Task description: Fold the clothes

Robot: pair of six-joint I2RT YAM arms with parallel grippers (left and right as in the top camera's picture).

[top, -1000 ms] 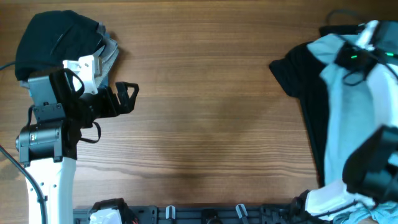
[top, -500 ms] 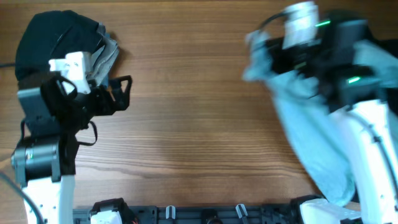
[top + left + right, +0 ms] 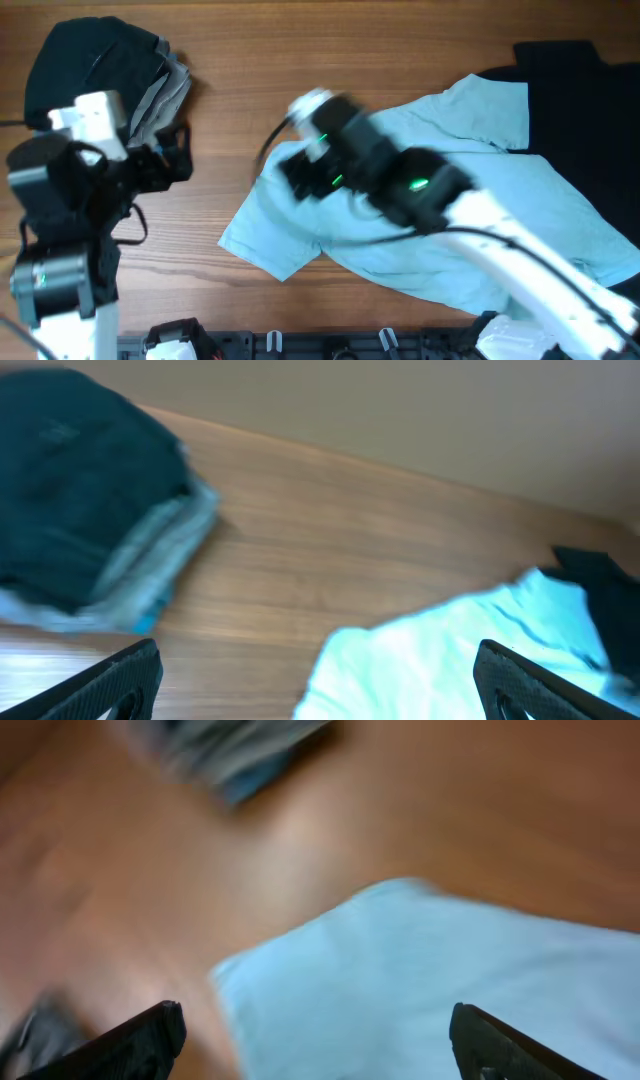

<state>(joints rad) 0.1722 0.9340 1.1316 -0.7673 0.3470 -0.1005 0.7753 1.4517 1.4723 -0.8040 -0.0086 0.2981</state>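
**Overhead view:** looks straight down on the desk from well above, with the arm bases at the near edge.

**Left wrist view:** set low over the left side and faces obliquely toward the far right. The fingers of its tool frame the 2 lower corners.

**Right wrist view:** close above mid-desk, blurred, and tilted down toward the far left. The fingers of its tool also sit at the 2 lower corners.

**Shared ground:** all 3 views take in the left edge of the pale blue T-shirt and the folded pile. The black shirt appears only in the overhead and left wrist views.
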